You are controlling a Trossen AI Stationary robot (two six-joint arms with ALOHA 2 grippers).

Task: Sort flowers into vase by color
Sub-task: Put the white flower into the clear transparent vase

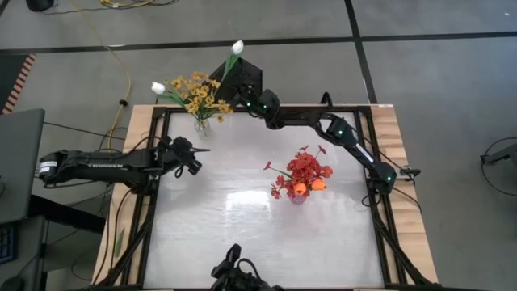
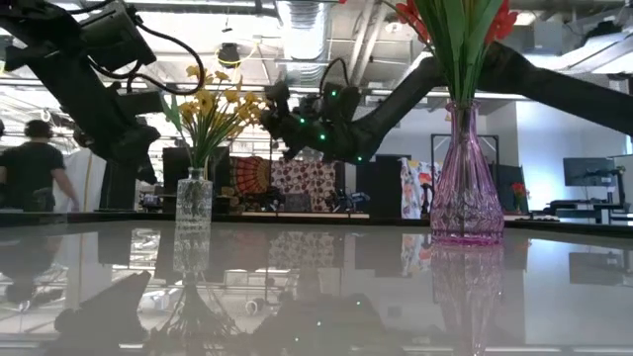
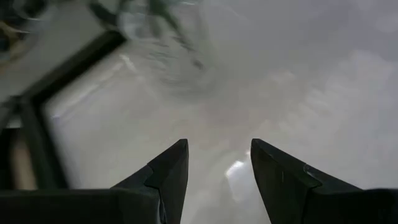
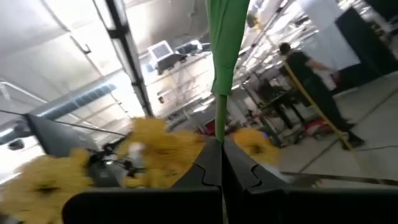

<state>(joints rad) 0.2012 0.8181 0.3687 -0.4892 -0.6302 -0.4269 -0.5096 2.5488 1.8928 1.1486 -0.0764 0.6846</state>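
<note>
My right gripper is squeezed tight on the thin green stalk of a white tulip. I am holding it up near the far left corner of the table, just beside the clear vase with the yellow flowers. Another white tulip sits in that vase already, so I think this one goes there too.

My left gripper waits over the left side of the table, with its two fingers apart and nothing between them.

The pink vase stands closer to the right edge. It holds the red flowers and some orange tulips.

Here is what could go wrong. The stalk is very thin (and it looks bendy), so it could slip or twist in my grip and fall onto the table. The clear vase is already full of stalks, so the new one could catch on the yellow blossoms and miss the opening. If I push down too hard or bump the rim, the small vase could tip over, close to the edge.
</note>
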